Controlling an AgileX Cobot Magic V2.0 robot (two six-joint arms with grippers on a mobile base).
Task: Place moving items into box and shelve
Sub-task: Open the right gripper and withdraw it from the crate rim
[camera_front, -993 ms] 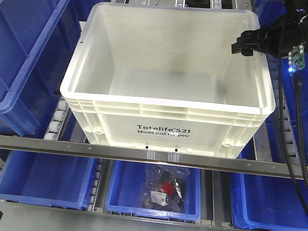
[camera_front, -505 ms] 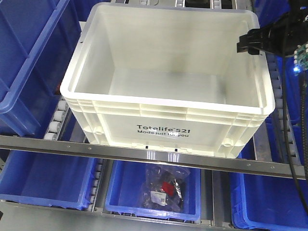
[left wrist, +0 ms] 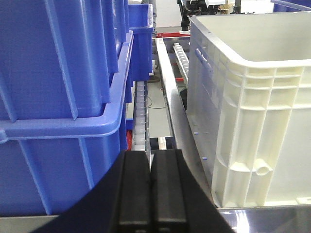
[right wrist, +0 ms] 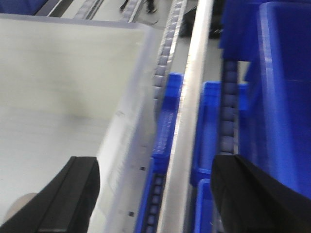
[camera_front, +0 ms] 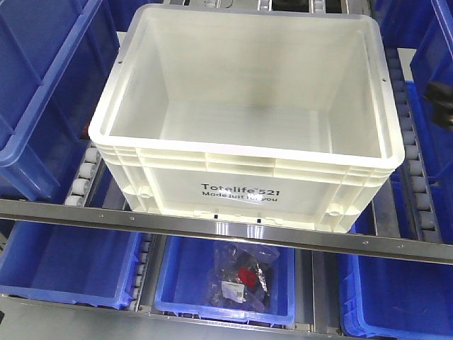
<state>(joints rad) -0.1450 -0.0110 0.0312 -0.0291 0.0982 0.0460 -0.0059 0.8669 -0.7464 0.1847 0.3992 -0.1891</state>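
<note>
The box (camera_front: 244, 195), a large white tote printed "Totelife 521", sits on the roller shelf; its side wall (left wrist: 252, 121) fills the right of the left wrist view. No moving items show in its washed-out interior. Only a pale rounded shape (right wrist: 17, 206) sits at the corner of the right wrist view, and I cannot tell what it is. My left gripper (left wrist: 150, 189) is shut with nothing in it, low between a blue bin and the box. My right gripper (right wrist: 155, 194) is open and empty to the right of the box. Only a dark part of that arm (camera_front: 442, 103) shows in the front view.
Blue bins (camera_front: 35, 85) flank the box on both sides, and one (left wrist: 58, 111) stands close to my left gripper. A metal shelf rail (camera_front: 226, 228) runs along the front. Below it, a blue bin (camera_front: 226, 283) holds bagged dark parts. Roller tracks (right wrist: 165, 63) run beside the box.
My right gripper has pulled away from over the box's right rim, moving right until it is almost out of the front view. The box has not moved.
</note>
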